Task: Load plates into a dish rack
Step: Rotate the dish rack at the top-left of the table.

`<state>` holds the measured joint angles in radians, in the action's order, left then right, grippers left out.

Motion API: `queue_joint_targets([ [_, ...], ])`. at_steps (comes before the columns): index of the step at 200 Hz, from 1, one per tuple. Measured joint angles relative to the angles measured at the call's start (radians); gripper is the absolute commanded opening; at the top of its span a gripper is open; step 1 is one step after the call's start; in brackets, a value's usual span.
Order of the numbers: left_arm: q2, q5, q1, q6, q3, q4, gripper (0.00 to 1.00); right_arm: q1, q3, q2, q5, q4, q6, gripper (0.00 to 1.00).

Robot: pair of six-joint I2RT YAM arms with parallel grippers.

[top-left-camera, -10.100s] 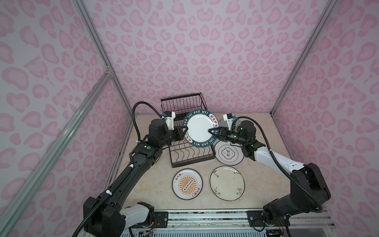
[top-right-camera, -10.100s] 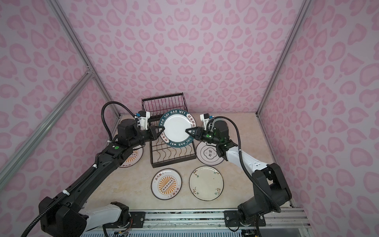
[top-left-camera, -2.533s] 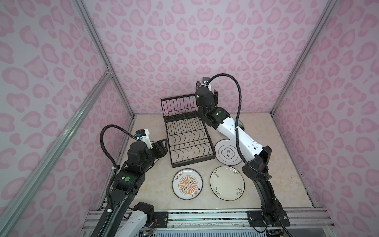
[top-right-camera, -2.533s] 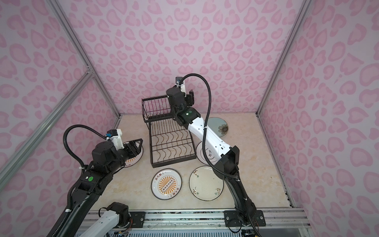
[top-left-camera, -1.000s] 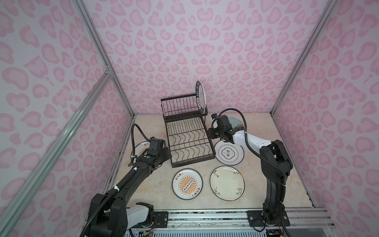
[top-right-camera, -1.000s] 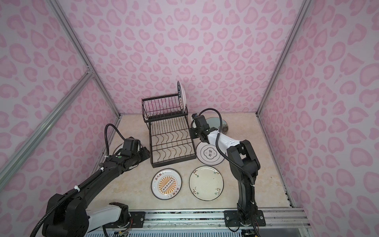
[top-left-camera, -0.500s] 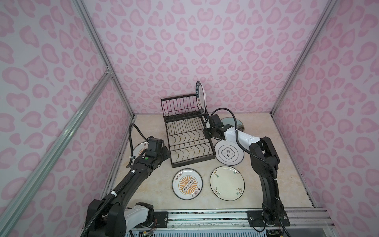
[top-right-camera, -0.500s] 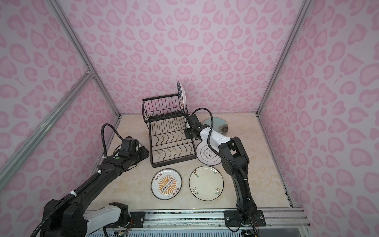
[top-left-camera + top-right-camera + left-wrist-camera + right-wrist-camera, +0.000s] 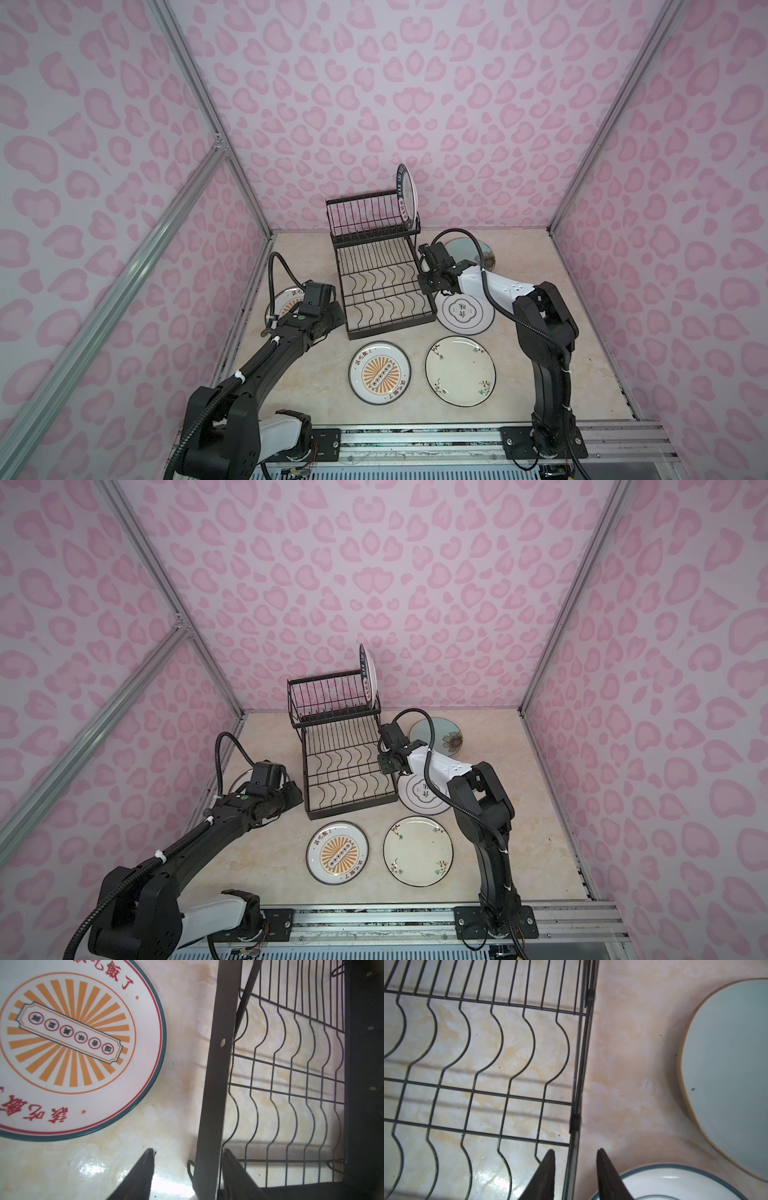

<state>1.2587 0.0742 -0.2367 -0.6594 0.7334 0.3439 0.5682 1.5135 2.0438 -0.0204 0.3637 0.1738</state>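
One plate (image 9: 409, 191) stands racked; your left fingers (image 9: 141, 1176) and right fingers (image 9: 548, 1172) straddle side rails of the dish rack (image 9: 390, 327), apart, unclamped. Likely next: close both evenly to steady it.

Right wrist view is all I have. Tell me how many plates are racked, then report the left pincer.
Observer: One. The navy lettered-rim plate stands on edge in the raised tier of the dish rack, at its right end.
Operator: Now the left pincer.
Observer: The left pincer is open, with its fingers on either side of the rack's left frame bar and one finger clear of it.
Operator: List the plates in front of the rack.
Observer: Two lie flat there: a sunburst plate and a floral-sprig plate.
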Motion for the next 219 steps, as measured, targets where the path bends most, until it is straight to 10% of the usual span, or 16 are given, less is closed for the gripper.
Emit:
queue_joint_targets([
  [177, 0.199, -0.007, 0.0, 0.061, 0.098, -0.073, 0.37, 0.001, -0.048, -0.019, 0.04, 0.001, -0.01, 0.1],
  [219, 0.216, -0.026, -0.001, 0.062, 0.106, -0.09, 0.21, 0.001, -0.042, -0.013, 0.039, 0.003, 0.003, 0.07],
])
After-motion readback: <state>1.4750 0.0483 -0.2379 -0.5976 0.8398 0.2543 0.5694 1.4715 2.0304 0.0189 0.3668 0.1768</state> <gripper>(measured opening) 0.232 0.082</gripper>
